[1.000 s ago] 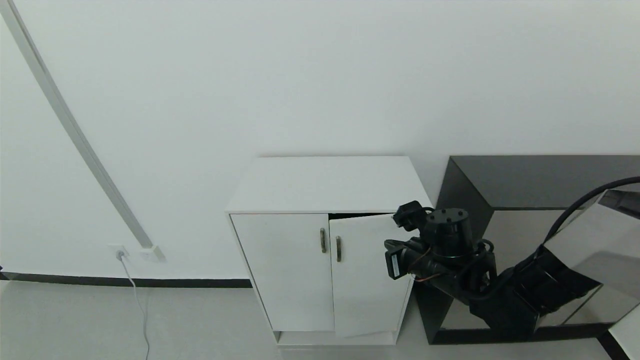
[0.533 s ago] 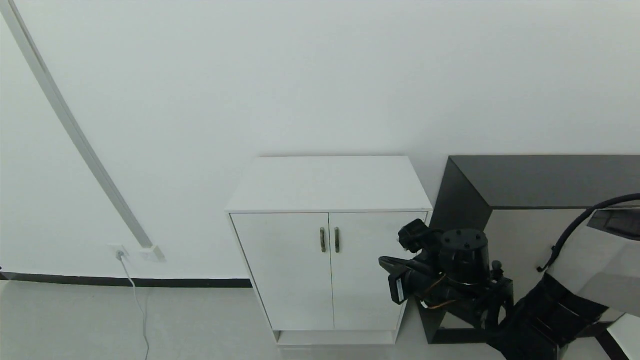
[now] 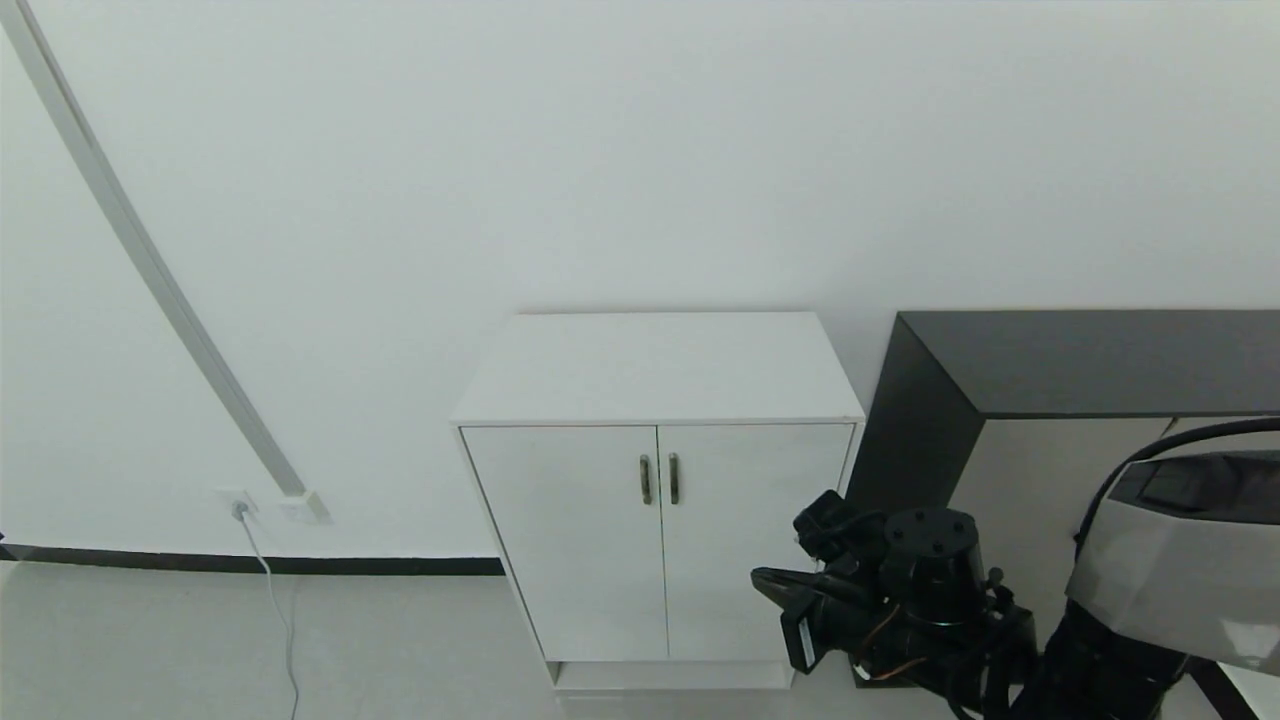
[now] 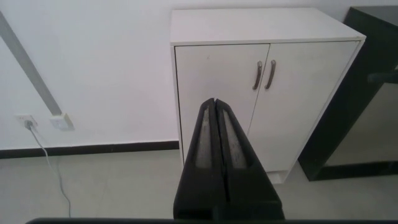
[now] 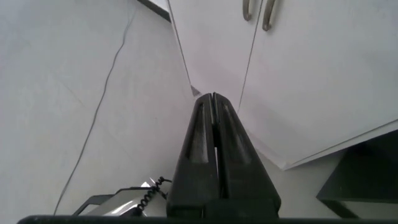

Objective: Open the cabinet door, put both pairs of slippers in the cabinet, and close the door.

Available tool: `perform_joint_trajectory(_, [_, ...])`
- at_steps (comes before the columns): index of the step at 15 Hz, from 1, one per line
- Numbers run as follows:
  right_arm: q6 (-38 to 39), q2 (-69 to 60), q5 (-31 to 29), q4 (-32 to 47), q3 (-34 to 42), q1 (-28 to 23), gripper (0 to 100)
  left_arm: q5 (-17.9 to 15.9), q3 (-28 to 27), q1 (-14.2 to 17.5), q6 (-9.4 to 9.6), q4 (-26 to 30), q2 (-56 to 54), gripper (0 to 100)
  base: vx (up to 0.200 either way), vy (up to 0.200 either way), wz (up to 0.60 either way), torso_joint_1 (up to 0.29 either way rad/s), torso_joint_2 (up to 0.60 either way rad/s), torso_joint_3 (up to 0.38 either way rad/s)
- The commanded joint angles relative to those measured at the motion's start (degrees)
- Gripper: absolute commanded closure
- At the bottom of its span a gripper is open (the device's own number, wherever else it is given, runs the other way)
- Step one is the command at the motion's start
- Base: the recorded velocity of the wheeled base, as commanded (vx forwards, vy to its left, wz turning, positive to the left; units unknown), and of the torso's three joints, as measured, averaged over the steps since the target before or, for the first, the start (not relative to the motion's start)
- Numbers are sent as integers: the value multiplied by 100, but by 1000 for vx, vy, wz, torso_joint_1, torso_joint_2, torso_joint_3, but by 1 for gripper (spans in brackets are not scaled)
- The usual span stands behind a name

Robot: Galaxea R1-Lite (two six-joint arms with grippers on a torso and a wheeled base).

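Right wrist view: the right gripper [image 5: 214, 96] is pinched together; the cabinet door [image 5: 311, 74] just ahead of it looks shut, so back away gently without bumping it.

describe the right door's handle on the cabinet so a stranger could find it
Find the white cabinet against the wall, beside the black table. At the seam between its shut doors, the left door's handle and the right door's handle stand close together, dark vertical bars. The wanted one is nearer the black table.
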Motion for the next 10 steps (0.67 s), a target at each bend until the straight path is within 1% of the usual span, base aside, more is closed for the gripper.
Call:
perform_joint_trajectory(1, [-7, 240, -3, -39, 15, 37, 100, 1, 1, -2, 2, 2, 7, 100, 0, 0, 0, 0, 0, 0])
perform_joint_trajectory(2, [-7, 284, -3, -39, 15, 55, 100, 1, 1, -2, 2, 2, 7, 100, 0, 0, 0, 0, 0, 0])
perform_joint_trajectory(8, [-7, 443, -3, -57, -20, 73, 100, 1, 1, 7, -7, 2, 7, 100, 200, 0, 0, 0, 0, 2])
perform_joint_trajectory(10, [2, 557, -38, -74, -81, 73, 100, 1, 1, -2, -7, 2, 7, 100, 0, 0, 0, 0, 0, 0])
